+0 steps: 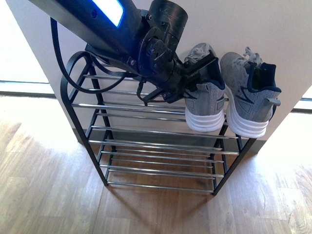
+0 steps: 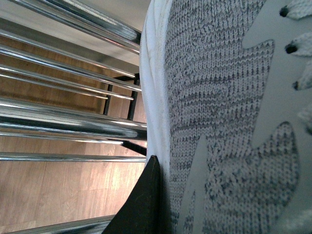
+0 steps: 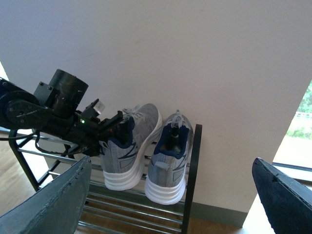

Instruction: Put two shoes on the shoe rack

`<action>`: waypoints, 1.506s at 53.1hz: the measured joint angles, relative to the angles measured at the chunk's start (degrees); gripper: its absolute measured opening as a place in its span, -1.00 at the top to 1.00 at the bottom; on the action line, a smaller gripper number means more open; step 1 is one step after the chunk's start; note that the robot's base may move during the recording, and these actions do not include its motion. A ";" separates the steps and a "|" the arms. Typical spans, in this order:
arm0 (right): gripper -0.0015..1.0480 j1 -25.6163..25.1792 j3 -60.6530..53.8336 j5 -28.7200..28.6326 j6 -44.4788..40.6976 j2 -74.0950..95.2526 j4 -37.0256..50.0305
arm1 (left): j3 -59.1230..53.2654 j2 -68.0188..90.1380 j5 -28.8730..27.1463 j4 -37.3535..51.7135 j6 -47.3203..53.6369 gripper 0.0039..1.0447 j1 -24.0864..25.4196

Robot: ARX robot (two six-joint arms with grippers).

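The left gripper (image 1: 201, 73) sits at the heel collar of the inner sneaker (image 1: 207, 105). One dark finger (image 2: 144, 204) lies flat against its knit side just by the white sole, and the jaws look closed on the collar, though the far finger is hidden. That shoe rests heel-out on the top tier of the shoe rack (image 1: 126, 107), just beside the outer sneaker (image 1: 248, 92), which stands free by the end post. The right gripper (image 3: 170, 162) hangs back, spread wide and empty. To my eye both shoes are up; only letting go and backing away is left.
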 joint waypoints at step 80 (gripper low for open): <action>-0.82 0.00 0.00 0.00 0.00 0.00 0.00 | -41.46 -55.45 -14.32 -14.95 22.45 -0.83 13.25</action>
